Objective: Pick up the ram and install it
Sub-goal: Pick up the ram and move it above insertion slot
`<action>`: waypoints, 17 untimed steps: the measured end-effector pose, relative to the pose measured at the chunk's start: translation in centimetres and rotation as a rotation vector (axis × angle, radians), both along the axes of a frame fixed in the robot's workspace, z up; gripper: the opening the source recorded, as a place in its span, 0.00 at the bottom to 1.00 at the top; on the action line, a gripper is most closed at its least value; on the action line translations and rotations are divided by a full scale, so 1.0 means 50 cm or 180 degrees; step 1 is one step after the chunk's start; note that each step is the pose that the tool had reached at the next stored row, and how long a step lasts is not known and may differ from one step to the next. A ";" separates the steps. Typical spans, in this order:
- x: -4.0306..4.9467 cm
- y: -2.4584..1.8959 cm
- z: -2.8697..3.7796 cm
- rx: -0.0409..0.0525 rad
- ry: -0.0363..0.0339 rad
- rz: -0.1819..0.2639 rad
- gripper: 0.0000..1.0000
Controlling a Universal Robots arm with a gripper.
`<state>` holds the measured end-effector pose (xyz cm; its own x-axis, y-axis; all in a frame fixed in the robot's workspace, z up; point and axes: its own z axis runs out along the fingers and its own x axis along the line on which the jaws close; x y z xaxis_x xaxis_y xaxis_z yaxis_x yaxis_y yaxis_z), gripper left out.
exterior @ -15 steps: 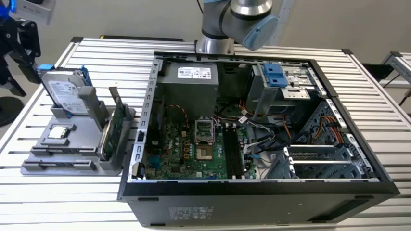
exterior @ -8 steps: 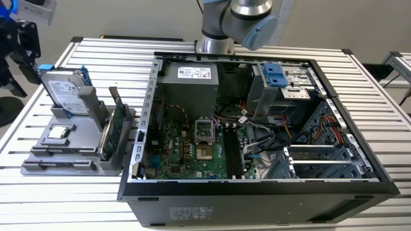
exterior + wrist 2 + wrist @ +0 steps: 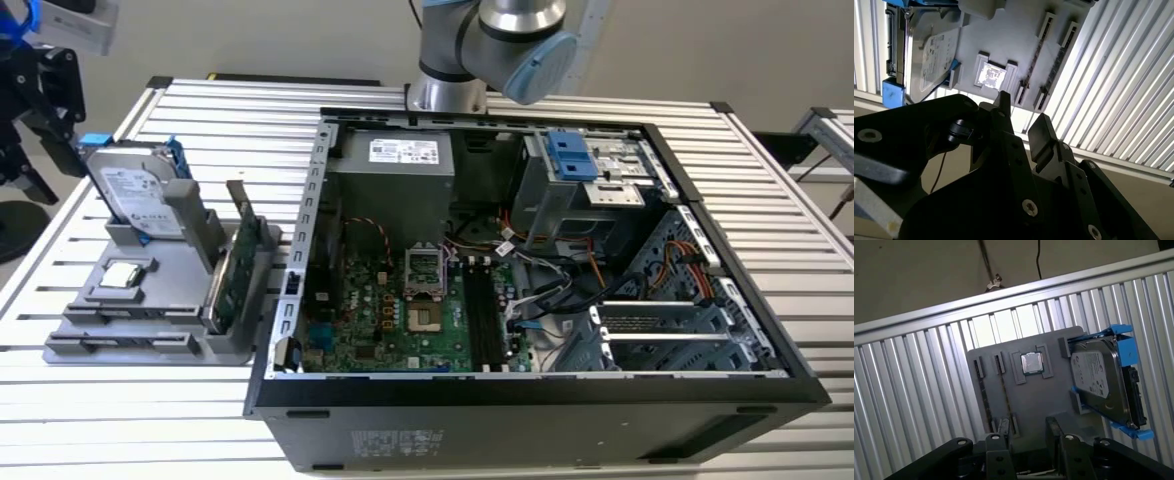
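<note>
the black two-fingered hand (image 3: pixel 1029 426) hung released, its fingers (image 3: pixel 1041 127) spread with nothing between them, over a flat grey plastic parts tray (image 3: pixel 1039 400). just beyond the fingertips, in both wrist views, the long, thin dark ram stick (image 3: pixel 1005 397) stood edge-on in one of the tray's narrow slots, apart from the hand. further out on the tray sat a small square silver processor chip (image 3: pixel 1031 363) and a silver hard drive with blue rails (image 3: pixel 1099 380). the tray rested on the ribbed aluminium desk (image 3: pixel 914 390). in the exterior view the open black computer case (image 3: pixel 534 410) lay toward the exterior view's right of the tray, its green motherboard (image 3: pixel 387 320) exposed. by my reading the task had barely begun: no grasp was made, and both the pick-up and the installing were left.
</note>
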<state>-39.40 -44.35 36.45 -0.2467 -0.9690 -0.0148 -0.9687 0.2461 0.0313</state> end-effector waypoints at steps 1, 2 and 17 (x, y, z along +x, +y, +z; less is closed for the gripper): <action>0.000 0.0004 -0.001 -0.0001 0.0000 0.0003 1.00; 0.000 0.0007 -0.001 -0.0002 0.0000 0.0005 1.00; 0.000 0.0042 -0.010 -0.0012 0.0000 0.0028 1.00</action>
<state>-39.40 -44.14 35.94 -0.2381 -0.9712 -0.0111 -0.9709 0.2377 0.0304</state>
